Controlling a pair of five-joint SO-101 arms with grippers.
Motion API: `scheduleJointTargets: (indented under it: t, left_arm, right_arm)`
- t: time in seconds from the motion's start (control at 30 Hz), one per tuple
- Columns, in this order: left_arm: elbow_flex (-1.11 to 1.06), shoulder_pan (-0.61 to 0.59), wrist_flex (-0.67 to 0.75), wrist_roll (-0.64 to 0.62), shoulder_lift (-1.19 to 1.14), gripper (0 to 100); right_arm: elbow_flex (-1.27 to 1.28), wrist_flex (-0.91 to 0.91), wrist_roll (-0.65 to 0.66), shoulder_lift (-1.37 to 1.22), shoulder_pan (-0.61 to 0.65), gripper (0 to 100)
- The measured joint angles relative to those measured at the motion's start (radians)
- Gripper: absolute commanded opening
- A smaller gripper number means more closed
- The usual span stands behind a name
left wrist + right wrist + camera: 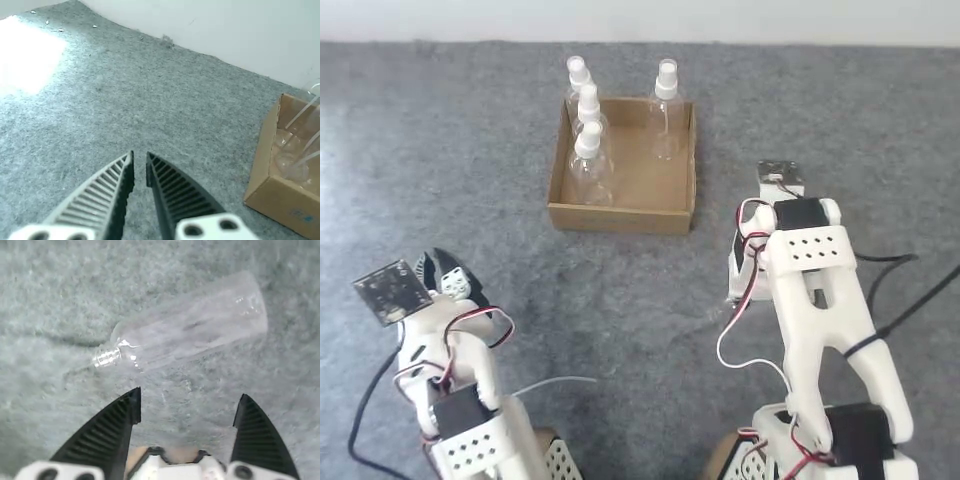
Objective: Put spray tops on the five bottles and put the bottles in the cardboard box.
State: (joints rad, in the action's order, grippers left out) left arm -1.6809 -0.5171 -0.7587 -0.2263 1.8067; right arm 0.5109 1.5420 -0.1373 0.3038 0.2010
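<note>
Lying on its side on the grey table [45, 285], the uncapped bottle [192, 327] is clear, and its threaded neck carries no spray top. The right gripper [189, 402] hangs directly over it with its black fingers [117, 430] spread wide and nothing held between them. The bottle rests just past the fingertips, slantwise to them and apart from both.

From the high view, the right arm [815, 290] stretches forward over that spot, to the right of the cardboard box [620, 215] and near it. The box sits open-topped toward the far middle of the table. Four capped bottles [590, 165] stand upright there, each with a white spray top. Three form a row along the box's left wall and one stands at its far right corner. The farthest of the three shows its top above the back left corner. Its base is hidden behind the others, so I cannot tell whether it stands inside.

Well apart from the box, at the near left of the table, is the left gripper [140, 167]. Its ribbed fingers are drawn almost together with only a thin slit between the tips, gripping nothing. The left arm [460, 370] rises behind it, trailing red and black cables. A pale wall [640, 20] borders the table's far edge.
</note>
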Motion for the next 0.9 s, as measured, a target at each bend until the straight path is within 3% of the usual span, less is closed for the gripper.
scheduleJointTargets:
  t: [0.33, 0.6, 0.9]
  left_arm:
    - [0.0, 0.0, 0.0, 0.0, 0.0, 4]
    - [0.0, 0.0, 0.0, 0.0, 0.0, 4]
    - [0.0, 0.0, 0.0, 0.0, 0.0, 4]
  right_arm:
    - [0.0, 0.0, 0.241, 0.0, 0.0, 25.9]
    - [0.0, -0.02, 0.512, 0.0, 0.0, 26.2]
    - [0.0, -0.058, 0.694, 0.0, 0.012, 26.2]
